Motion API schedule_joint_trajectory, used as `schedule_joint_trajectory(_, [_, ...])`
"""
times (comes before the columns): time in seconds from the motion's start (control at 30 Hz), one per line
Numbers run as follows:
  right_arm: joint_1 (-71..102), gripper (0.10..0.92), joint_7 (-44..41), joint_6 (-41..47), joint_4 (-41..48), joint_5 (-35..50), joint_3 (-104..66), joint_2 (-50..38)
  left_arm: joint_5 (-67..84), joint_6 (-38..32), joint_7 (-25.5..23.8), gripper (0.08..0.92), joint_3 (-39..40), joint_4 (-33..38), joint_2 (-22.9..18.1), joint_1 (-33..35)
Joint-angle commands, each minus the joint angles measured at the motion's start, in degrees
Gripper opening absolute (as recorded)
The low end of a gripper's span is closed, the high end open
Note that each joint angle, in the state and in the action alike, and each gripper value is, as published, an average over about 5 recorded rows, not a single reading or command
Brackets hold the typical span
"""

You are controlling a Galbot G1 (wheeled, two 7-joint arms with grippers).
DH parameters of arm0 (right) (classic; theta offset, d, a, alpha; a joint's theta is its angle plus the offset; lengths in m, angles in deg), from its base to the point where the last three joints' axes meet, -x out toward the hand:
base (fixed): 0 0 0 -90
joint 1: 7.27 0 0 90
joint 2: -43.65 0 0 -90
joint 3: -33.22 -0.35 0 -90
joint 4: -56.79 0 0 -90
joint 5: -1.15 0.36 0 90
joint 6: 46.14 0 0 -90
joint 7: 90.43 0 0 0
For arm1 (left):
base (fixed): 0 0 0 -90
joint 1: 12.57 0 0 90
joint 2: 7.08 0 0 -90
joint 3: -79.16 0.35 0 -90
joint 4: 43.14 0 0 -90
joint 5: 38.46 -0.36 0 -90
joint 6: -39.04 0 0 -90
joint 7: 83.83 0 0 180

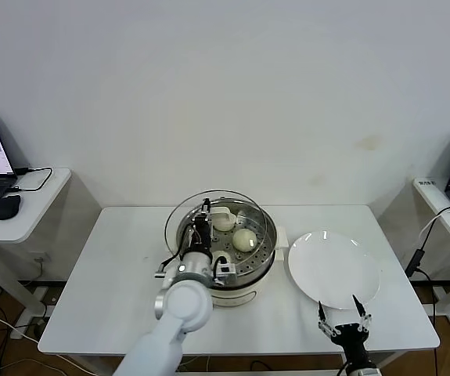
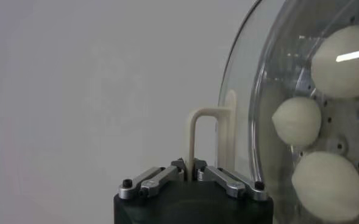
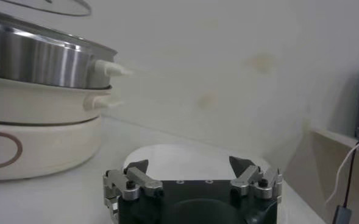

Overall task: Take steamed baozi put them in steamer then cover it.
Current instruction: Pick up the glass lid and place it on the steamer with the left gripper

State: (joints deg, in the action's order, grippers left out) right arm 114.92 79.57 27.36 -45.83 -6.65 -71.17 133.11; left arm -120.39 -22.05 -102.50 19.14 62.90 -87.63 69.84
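The steamer [image 1: 262, 266] stands mid-table on its white base. My left gripper [image 1: 209, 213] is shut on the cream bar handle [image 2: 194, 131] of the glass cover [image 1: 248, 210] and holds the cover a little above the pot. Baozi [image 1: 244, 240] lie on the perforated tray under it. Three baozi [image 2: 297, 120] show through the glass [image 2: 246, 91] in the left wrist view. In the right wrist view the cover's rim [image 3: 51, 6] hangs just above the pot [image 3: 39, 61]. My right gripper [image 1: 344, 319] is open and empty near the table's front edge.
An empty flat white plate [image 1: 334, 270] lies right of the steamer, just beyond my right gripper [image 3: 188, 167]. It also shows in the right wrist view [image 3: 185, 152]. Side desks with laptops stand far left and far right.
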Motion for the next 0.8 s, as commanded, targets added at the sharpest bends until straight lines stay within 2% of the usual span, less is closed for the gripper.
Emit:
schedule_joint_trajectory(0.03, [0.1,0.822,0.1,-0.3,0.4,-0.6,0.4,0.2,-6.8,-0.4,-1.1,0.146,1.3,-4.9,-5.0,-1.0])
schedule_joint_trajectory(0.43, [0.0,0.823,0.0,-0.5,0.7,-0.6,0.7,0.1,-8.3,-1.6,0.1,0.146,0.6,-8.6,-6.5,-0.7])
schedule_joint_trajectory(0.8, [-0.1,0.823,-0.2,-0.6,1.1,-0.9,1.0,0.0,-7.7,-2.0,0.7,0.146,0.6,-8.8,-7.2,-0.3])
